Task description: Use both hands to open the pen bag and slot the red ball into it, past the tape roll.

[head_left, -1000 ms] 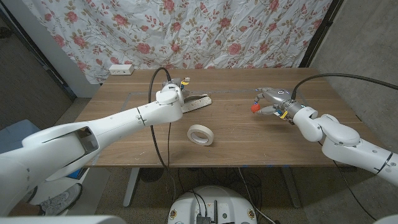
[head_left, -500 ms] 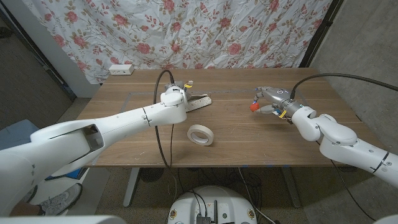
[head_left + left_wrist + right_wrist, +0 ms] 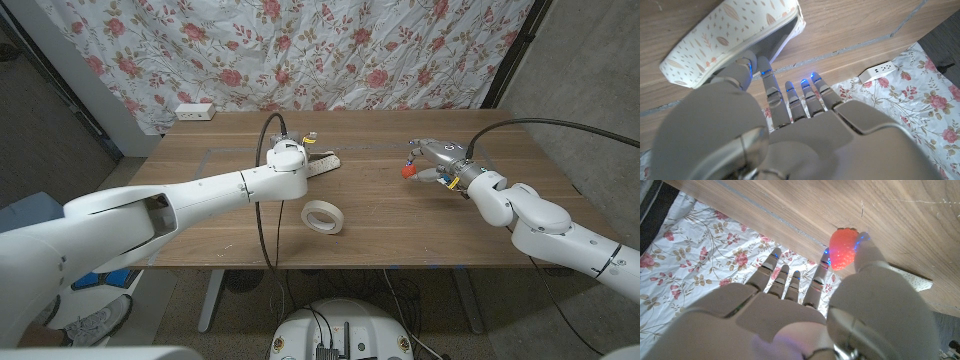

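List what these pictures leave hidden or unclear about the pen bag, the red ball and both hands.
- Pen bag: in the head view the left hand covers its near end; the inside is too dark in the left wrist view.
- Red ball: whether the right hand pinches it firmly or merely touches it; the fingers hide the contact.
- Left hand's hold on the bag: the fingertips' contact is blocked by the hand's own back.
- Tape roll: plainly visible.

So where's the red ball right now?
In the head view the red ball is on the table's right side, pinched in the robot's right hand, well apart from the tape roll and pen bag.
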`<state>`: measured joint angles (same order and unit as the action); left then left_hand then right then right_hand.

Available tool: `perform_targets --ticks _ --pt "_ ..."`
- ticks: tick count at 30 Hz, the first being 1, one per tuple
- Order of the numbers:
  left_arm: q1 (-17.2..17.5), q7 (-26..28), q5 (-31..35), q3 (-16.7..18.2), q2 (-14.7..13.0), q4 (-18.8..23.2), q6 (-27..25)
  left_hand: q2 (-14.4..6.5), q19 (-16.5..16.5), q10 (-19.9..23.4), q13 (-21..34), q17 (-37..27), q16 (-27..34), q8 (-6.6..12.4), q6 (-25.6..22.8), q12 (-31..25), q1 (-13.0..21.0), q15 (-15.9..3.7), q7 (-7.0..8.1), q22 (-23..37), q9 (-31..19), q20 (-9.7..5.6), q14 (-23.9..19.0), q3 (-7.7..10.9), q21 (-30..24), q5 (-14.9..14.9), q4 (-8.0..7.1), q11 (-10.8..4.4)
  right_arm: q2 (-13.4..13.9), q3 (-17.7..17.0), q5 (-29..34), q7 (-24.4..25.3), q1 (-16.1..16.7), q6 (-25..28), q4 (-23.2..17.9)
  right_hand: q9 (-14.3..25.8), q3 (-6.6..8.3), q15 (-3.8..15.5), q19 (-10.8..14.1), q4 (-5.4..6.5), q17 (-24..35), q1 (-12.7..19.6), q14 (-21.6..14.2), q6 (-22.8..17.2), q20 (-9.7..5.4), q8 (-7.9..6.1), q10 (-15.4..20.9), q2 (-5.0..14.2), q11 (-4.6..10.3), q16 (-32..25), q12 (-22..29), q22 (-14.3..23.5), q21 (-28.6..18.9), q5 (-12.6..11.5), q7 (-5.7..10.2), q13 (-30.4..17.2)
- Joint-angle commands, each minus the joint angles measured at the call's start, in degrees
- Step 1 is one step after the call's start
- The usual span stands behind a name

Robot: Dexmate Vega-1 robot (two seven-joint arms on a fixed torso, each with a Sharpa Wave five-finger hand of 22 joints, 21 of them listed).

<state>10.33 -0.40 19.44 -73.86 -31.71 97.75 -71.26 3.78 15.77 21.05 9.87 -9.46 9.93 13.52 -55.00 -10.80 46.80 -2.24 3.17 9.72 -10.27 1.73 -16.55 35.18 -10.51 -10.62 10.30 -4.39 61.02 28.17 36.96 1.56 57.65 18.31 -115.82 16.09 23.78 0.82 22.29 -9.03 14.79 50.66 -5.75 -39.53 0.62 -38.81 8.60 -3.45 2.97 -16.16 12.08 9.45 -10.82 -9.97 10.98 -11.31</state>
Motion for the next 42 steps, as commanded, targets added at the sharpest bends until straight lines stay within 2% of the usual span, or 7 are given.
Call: perform_targets --ticks 1,20,42 --pt "-2.39 0.88 -0.56 -3.71 2.81 -4.20 0.41 -0.09 -0.22 0.28 0.14 -0.14 0.20 -0.20 -0.80 -0.07 0.84 -0.33 -0.03 0.12 -0.22 0.12 0.16 -0.46 -0.06 -0.06 -0.03 -0.15 -0.29 0.04 -0.08 0.85 0.25 0.54 -0.08 0.27 -0.04 -0.02 -0.43 0.04 0.12 0.06 -0.45 -2.13 0.09 -0.54 0.74 0.89 0.07 -0.42 -0.04 0.09 0.16 -0.29 1.56 -0.12" --pt "-0.40 3.23 -0.06 -2.49 3.01 -5.29 2.98 -1.05 1.80 2.11 0.13 -0.12 0.74 -0.70 -2.81 -0.51 3.12 -1.23 0.41 0.12 -0.33 -0.44 -1.90 -1.11 -0.83 -0.19 0.15 -1.09 -0.06 -0.34 -0.03 1.87 1.55 1.80 -1.25 0.28 -0.14 0.01 -0.45 0.03 0.19 0.08 -0.48 -2.25 0.09 -0.67 0.90 1.03 0.04 -0.41 -0.10 0.09 0.15 -0.26 1.56 -0.12" --pt "0.50 3.11 3.37 -4.08 1.49 -3.20 0.68 -1.16 3.31 3.47 0.14 -0.12 0.89 -1.45 -3.10 -0.59 4.99 -1.96 0.62 0.13 -0.43 -0.77 -3.67 -1.98 -1.09 -0.17 0.20 -1.75 0.09 -0.99 -0.46 3.24 3.38 3.34 -2.46 0.29 -0.24 0.07 -0.48 0.08 0.27 0.04 -0.55 -2.23 0.10 -0.74 1.11 1.30 0.02 -0.42 -0.15 0.09 0.15 -0.23 1.57 -0.13"
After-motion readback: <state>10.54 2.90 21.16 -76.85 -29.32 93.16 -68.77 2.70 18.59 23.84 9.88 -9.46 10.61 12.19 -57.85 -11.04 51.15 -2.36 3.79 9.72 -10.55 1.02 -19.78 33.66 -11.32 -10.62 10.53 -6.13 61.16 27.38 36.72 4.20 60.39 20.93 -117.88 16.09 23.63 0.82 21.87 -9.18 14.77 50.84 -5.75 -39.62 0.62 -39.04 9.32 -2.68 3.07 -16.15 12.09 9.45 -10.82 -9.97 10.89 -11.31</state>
